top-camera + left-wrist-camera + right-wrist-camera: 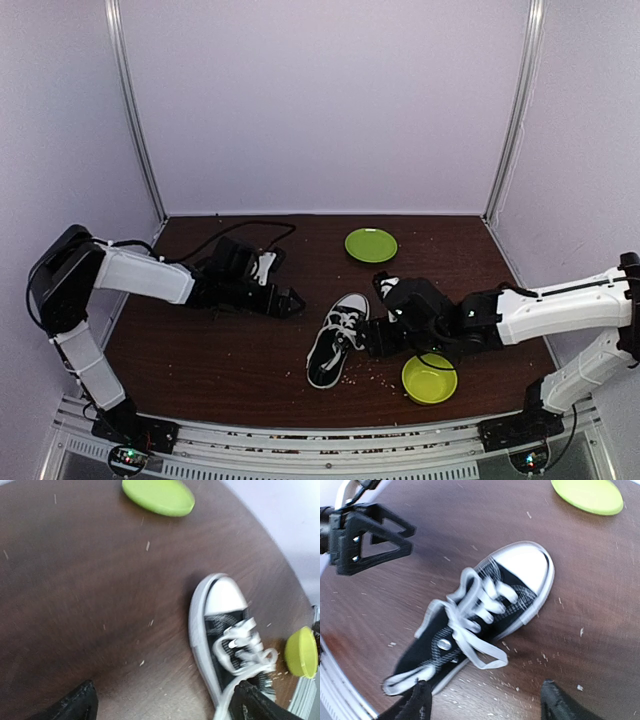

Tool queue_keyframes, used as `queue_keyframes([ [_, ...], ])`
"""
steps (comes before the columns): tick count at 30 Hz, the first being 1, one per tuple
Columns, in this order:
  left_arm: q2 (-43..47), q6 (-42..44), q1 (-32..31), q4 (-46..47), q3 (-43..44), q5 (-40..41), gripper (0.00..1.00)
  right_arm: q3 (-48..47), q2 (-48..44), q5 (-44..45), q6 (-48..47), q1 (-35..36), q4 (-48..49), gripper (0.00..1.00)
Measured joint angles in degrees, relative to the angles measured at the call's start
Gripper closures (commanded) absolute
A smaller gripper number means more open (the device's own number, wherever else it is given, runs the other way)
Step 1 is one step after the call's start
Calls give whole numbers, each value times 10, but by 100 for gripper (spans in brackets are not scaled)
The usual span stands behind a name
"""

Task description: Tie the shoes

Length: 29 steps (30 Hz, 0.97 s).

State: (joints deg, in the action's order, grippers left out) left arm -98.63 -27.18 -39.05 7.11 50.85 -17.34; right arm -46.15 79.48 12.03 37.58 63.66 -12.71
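One black low-top shoe (337, 340) with a white toe cap and white laces lies mid-table, toe pointing away. In the right wrist view the shoe (515, 575) has a lace loop (487, 655) spilling onto the wood and a lace end near the heel. My left gripper (290, 300) sits just left of the toe, open. In its own view, the left gripper (165, 707) has bare table between its fingers, and its right finger (255, 705) is beside the laces. My right gripper (372, 340) hovers at the shoe's right side. This gripper (487, 705) is open and holds nothing.
A green plate (371, 244) lies at the back centre. A green bowl (429, 379) stands just under my right arm near the front. Crumbs dot the brown table (220, 350) around the shoe. A black cable (250, 228) loops at the back left. White walls close off three sides.
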Motion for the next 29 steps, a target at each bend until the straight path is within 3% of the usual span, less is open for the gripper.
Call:
queue_keyframes([
  [4, 99, 24, 9, -14, 3, 26, 2, -19, -40, -11, -32, -20, 11, 6],
  [8, 162, 39, 46, -44, 14, 57, 2, -43, -49, -34, -66, -102, 8, 1],
  [12, 221, 35, 172, -97, 9, 85, 2, -41, -75, -62, -109, -236, 7, 0],
  [14, 266, 28, 267, -122, -3, 112, 2, -25, -102, -82, -128, -326, 23, 0],
  [17, 339, 26, 367, -146, -32, 205, 2, 7, -148, -90, -152, -449, 50, 0],
  [20, 405, 37, 382, -144, -76, 307, 2, 53, -190, -77, -176, -525, 90, 0],
  [23, 437, 64, 379, -107, -138, 389, 2, 114, -218, -42, -201, -555, 149, 0],
  [29, 379, 127, 379, -31, -230, 427, 2, 223, -194, 30, -243, -570, 264, 0],
])
